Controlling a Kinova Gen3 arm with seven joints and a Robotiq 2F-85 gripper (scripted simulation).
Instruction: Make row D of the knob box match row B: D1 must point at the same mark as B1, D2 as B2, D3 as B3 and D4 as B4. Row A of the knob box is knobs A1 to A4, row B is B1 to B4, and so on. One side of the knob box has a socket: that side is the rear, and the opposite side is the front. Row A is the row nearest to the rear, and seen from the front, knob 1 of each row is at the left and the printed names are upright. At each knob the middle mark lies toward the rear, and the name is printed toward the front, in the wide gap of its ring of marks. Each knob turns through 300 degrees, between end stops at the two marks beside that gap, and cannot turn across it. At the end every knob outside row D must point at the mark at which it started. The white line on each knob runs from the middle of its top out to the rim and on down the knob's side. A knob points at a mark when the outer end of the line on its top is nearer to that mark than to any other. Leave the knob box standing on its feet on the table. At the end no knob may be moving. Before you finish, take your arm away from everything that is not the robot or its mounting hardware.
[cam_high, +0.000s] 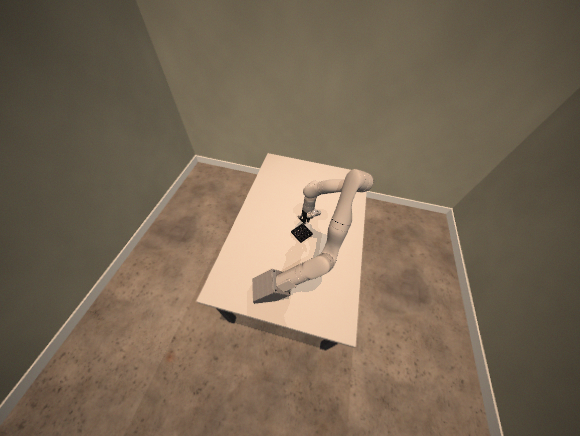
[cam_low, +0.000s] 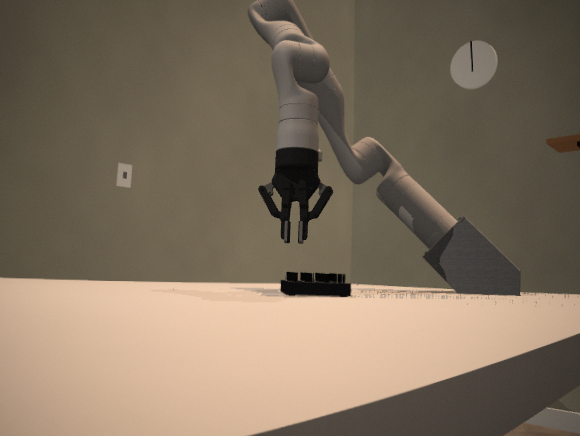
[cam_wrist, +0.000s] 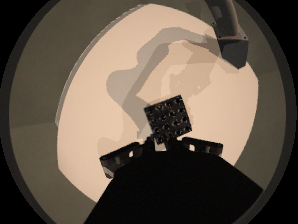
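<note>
The black knob box (cam_high: 301, 232) (cam_low: 320, 289) (cam_wrist: 168, 119) stands flat on the table. Its knobs show as short dark cylinders in the exterior view and as a grid in the wrist view, where the box looks turned. The white lines, names and socket are too small to read, so I cannot tell the rows apart. My gripper (cam_high: 304, 220) (cam_low: 293, 242) (cam_wrist: 159, 138) points down, with its fingers a narrow gap apart and nothing between them. In the exterior view it hangs clearly above the box, over its left part, touching nothing.
The pale table (cam_high: 245, 250) (cam_low: 200, 345) (cam_wrist: 82, 135) carries the box and the grey arm base (cam_high: 264, 287) (cam_low: 480, 265) (cam_wrist: 234, 54). The arm (cam_high: 343, 210) (cam_low: 300, 60) arches over the table's right side in the top view. Its shadow lies beside the box.
</note>
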